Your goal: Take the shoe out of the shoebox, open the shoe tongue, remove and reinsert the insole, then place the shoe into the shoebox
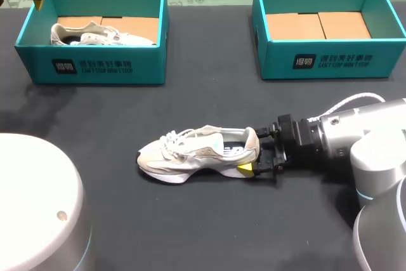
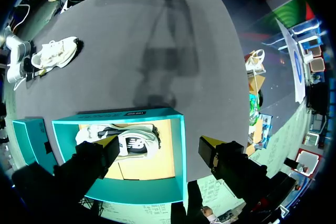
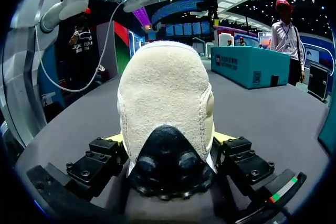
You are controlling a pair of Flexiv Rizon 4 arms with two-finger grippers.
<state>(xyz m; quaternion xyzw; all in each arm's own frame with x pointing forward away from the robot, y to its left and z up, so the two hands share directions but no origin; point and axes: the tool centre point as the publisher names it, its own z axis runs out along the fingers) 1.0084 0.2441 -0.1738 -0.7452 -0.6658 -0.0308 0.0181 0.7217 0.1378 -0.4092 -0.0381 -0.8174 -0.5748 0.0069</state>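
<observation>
One shoe (image 1: 190,153) sits at frame centre, its heel clenched by the right gripper (image 1: 255,152), so lifting could twist it loose; the left gripper (image 2: 160,146) hangs released.

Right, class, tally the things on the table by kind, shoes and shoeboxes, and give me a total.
Shoes: 2 (loose shoe, boxed shoe)
Shoeboxes: 2 (left shoebox, right shoebox)
Total: 4

White shoe (image 1: 196,153) on its sole on the dark table (image 1: 209,220), heel seemingly between the right arm's (image 1: 342,138) jaws.
</observation>
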